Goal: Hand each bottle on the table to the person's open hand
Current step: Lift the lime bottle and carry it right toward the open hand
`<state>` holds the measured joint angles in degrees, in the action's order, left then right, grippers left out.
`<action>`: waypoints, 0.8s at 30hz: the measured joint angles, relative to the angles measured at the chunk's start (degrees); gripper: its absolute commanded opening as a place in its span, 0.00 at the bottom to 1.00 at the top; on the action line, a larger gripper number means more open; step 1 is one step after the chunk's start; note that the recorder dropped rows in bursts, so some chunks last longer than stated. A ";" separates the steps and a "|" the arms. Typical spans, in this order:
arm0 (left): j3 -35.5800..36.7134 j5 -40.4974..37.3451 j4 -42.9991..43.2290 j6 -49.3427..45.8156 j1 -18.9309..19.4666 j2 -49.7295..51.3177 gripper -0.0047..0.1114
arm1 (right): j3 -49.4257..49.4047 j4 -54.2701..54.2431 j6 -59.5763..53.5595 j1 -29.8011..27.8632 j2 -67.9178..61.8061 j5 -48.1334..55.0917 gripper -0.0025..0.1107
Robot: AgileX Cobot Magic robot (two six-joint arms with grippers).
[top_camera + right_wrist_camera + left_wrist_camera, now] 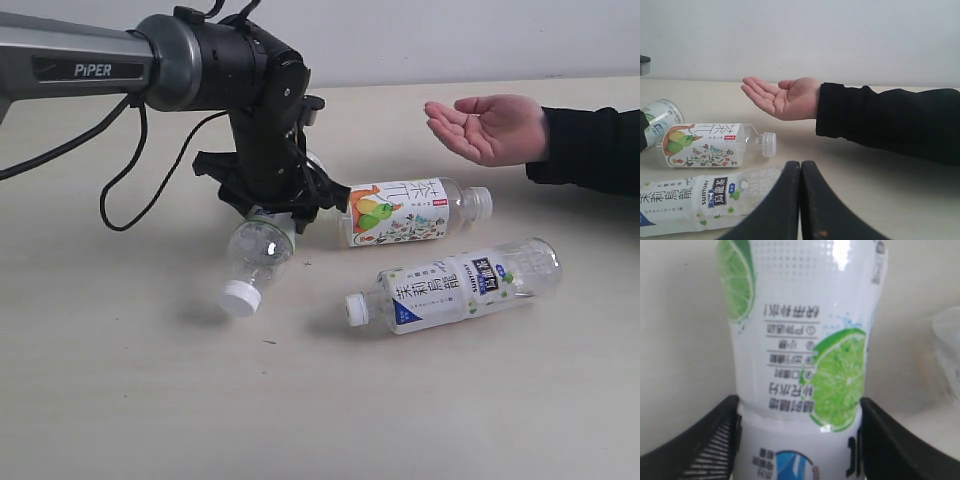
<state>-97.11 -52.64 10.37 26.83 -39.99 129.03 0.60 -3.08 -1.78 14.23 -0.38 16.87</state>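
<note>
**Two-arm handover scene: one bottle gripped, two lying, palm open**

*Exterior view.* We take the pear-label bottle (400,212) as our landmark. It lies on its side on the table (120,400). At its base end the left gripper (272,208) is clamped on the green-label bottle (258,255). That bottle hangs tilted, with its white cap lower and pointing away from the landmark. We cannot tell whether the cap touches the table. The blue-label bottle (455,285) lies on its side near the landmark, on the camera's side of it, and the two are apart. The open hand (490,128) waits palm up beyond the landmark's cap end, clear of all three bottles, with a black sleeve (590,150) covering the wrist.

*Left wrist view.* We see the green-label bottle filling the frame, its lime-slice print facing the camera. The two black fingers (705,445) press against opposite sides of it.

*Right wrist view.* We see the right gripper (800,167) with its two fingers pressed together and nothing between them. It points toward the open hand and sleeve. The landmark lies between the hand and the blue-label bottle. Past the landmark's base end, one end of the green-label bottle shows at the frame edge.
</note>
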 measured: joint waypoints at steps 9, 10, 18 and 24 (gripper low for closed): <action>-1.19 -0.72 1.54 3.09 -0.69 -5.63 0.04 | 0.00 0.00 0.00 0.00 0.00 0.00 0.02; -1.23 -0.48 1.65 3.40 -1.14 -6.70 0.04 | 0.00 0.00 0.00 0.00 0.00 0.00 0.02; -3.13 4.25 -2.84 5.73 -5.51 -10.20 0.04 | 0.00 0.00 0.00 0.00 0.00 0.00 0.02; -7.50 7.51 -8.42 4.83 -9.78 -10.20 0.04 | 0.00 0.00 0.00 0.00 0.00 0.00 0.02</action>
<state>-104.62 -45.13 1.94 31.66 -49.77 118.83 0.60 -3.08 -1.78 14.23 -0.38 16.87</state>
